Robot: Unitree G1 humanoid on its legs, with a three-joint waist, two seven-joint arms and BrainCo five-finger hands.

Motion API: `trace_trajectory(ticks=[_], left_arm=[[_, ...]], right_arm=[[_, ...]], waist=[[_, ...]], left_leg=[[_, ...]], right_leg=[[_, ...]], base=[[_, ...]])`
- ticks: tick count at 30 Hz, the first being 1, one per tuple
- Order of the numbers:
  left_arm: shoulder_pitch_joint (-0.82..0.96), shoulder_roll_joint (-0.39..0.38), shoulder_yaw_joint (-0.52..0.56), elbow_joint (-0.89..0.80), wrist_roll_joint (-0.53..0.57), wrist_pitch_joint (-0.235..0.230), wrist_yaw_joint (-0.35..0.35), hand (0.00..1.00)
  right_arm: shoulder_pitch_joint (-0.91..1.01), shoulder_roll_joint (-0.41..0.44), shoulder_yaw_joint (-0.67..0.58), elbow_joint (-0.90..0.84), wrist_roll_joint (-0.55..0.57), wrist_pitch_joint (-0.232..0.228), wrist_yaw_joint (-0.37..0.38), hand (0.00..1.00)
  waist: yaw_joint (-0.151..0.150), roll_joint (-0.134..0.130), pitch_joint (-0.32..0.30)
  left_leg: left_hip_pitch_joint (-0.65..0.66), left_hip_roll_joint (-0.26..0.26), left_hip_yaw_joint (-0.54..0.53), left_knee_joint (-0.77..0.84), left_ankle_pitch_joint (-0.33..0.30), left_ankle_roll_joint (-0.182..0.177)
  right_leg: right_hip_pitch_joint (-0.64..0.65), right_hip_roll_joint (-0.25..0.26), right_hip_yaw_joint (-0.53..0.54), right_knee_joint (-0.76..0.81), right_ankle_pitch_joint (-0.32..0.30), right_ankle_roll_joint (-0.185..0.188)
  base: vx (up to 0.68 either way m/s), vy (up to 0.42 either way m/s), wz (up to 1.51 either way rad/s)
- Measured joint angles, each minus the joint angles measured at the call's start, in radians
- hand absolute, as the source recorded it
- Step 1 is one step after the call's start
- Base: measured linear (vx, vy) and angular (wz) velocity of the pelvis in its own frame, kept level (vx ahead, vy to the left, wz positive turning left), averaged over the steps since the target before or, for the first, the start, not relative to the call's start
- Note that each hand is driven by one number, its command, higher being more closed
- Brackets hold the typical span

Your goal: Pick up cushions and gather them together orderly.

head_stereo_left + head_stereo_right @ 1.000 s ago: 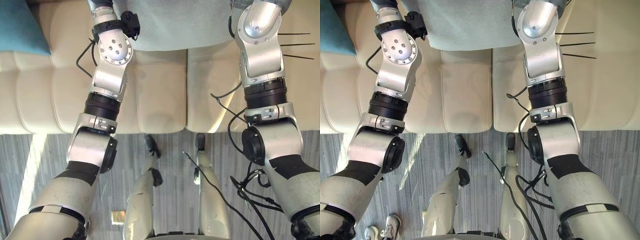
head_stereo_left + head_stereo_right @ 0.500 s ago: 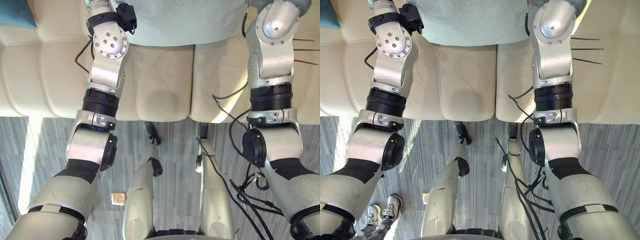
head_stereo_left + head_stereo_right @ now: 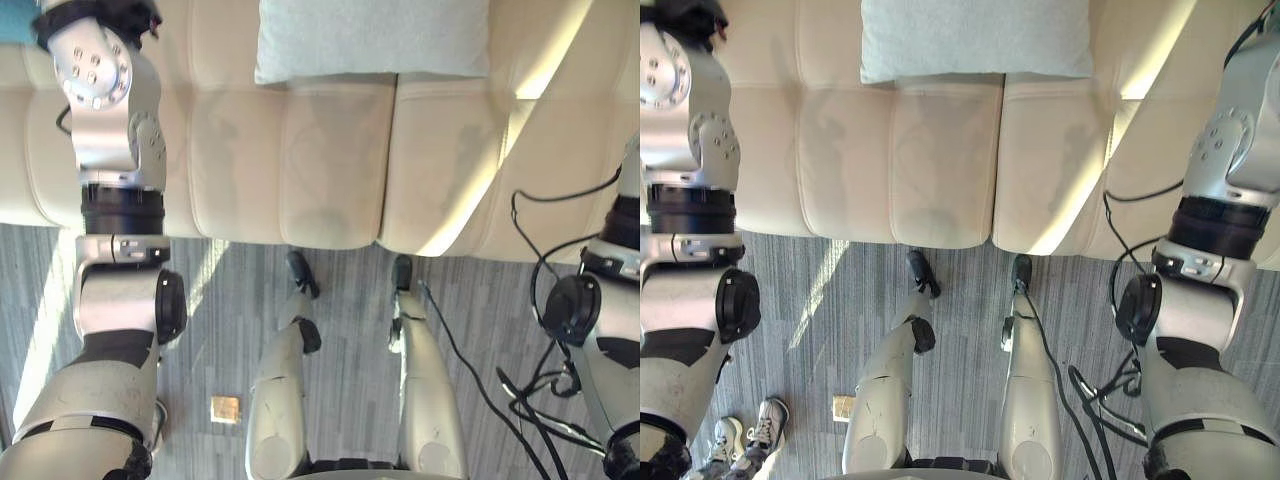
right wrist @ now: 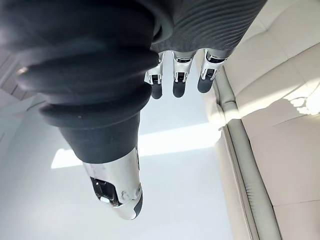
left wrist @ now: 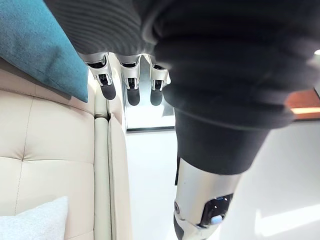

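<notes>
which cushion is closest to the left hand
The teal cushion: it shows close beside the left hand, while the pale grey cushion lies farther along the sofa.

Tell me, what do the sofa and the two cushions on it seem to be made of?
Sofa: probably cream leather or faux leather. It is smooth with a soft sheen, and stitched seams and light creases show.
Pale grey cushion: woven fabric, matte, with a fine grainy texture.
Teal cushion: also fabric, matte with a faint weave. The fibre can't be told.
</notes>
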Motion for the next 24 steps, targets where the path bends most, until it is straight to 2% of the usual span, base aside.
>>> trace_trajectory(ticks=[2,4,5,8,10,12,13,16,21,24], left_arm=[[0.123,-0.018,0.003,-0.048,0.000,-0.004,-0.020,0.00],[0.292,-0.069,0.007,-0.116,0.002,-0.011,-0.042,0.00],[0.433,-0.129,0.019,-0.150,0.002,-0.011,-0.068,0.00],[0.683,-0.253,0.027,-0.178,0.004,-0.004,-0.115,0.00],[0.923,-0.348,0.017,-0.185,0.013,0.004,-0.174,0.00],[1.082,-0.381,-0.005,-0.166,0.069,0.013,-0.220,0.00],[1.162,-0.387,-0.020,-0.133,0.098,0.019,-0.244,0.00],[1.277,-0.413,-0.019,0.019,0.187,0.041,-0.291,0.00],[1.309,-0.419,-0.010,0.259,0.294,0.069,-0.330,0.00],[1.307,-0.405,-0.010,0.336,0.340,0.072,-0.339,0.00]], right_arm=[[0.146,0.002,0.012,-0.028,0.003,-0.003,0.029,0.00],[0.332,0.019,0.015,-0.059,-0.008,-0.003,0.077,0.00],[0.473,0.063,0.013,-0.082,-0.034,0.000,0.109,0.00],[0.692,0.180,0.017,-0.111,-0.071,0.019,0.171,0.00],[0.908,0.267,0.050,-0.112,-0.130,0.023,0.234,0.00],[1.063,0.334,0.060,-0.093,-0.219,0.024,0.283,0.00],[1.137,0.376,0.065,-0.046,-0.268,0.024,0.299,0.00],[1.261,0.421,0.089,0.130,-0.364,0.036,0.331,0.00],[1.298,0.431,0.097,0.362,-0.398,0.058,0.382,0.00],[1.293,0.427,0.098,0.451,-0.428,0.059,0.399,0.00]], waist=[[0.000,-0.001,-0.012],[0.000,-0.002,-0.057],[-0.006,-0.003,-0.062],[-0.018,-0.010,-0.066],[-0.019,-0.022,-0.100],[-0.012,-0.031,-0.144],[-0.001,-0.045,-0.166],[-0.001,-0.054,-0.255],[-0.016,-0.055,-0.301],[-0.027,-0.057,-0.315]], left_leg=[[0.023,0.000,0.002,-0.006,0.002,-0.003],[0.024,0.001,0.000,-0.009,0.002,-0.002],[0.047,0.002,-0.004,-0.007,0.005,0.001],[0.114,0.002,-0.007,-0.008,-0.008,-0.014],[0.179,-0.003,-0.012,-0.008,-0.038,-0.025],[0.228,-0.005,-0.020,-0.008,-0.061,-0.038],[0.273,-0.008,-0.019,-0.011,-0.073,-0.047],[0.347,-0.022,-0.024,-0.037,-0.088,-0.056],[0.456,-0.032,-0.032,-0.063,-0.092,-0.060],[0.517,-0.041,-0.028,-0.086,-0.092,-0.060]], right_leg=[[0.022,-0.001,0.001,-0.006,-0.002,0.004],[0.028,-0.002,-0.007,-0.013,-0.010,0.004],[0.058,-0.004,-0.020,-0.012,-0.017,0.003],[0.128,-0.007,-0.032,-0.010,-0.042,0.003],[0.191,-0.018,-0.048,0.013,-0.092,0.000],[0.242,-0.019,-0.054,0.020,-0.121,-0.001],[0.281,-0.019,-0.052,0.023,-0.141,0.000],[0.350,-0.020,-0.057,0.013,-0.171,0.004],[0.469,-0.019,-0.068,-0.037,-0.171,0.009],[0.522,-0.019,-0.059,-0.067,-0.163,0.016]], base=[[0.01,-0.067,-0.04],[0.07,-0.069,0.05],[0.09,-0.060,0.14],[0.10,-0.084,0.12],[0.10,-0.081,0.17],[0.13,-0.061,0.15],[0.15,-0.059,0.05],[0.13,-0.034,0.03],[0.09,-0.002,-0.03],[0.03,0.019,-0.08]])
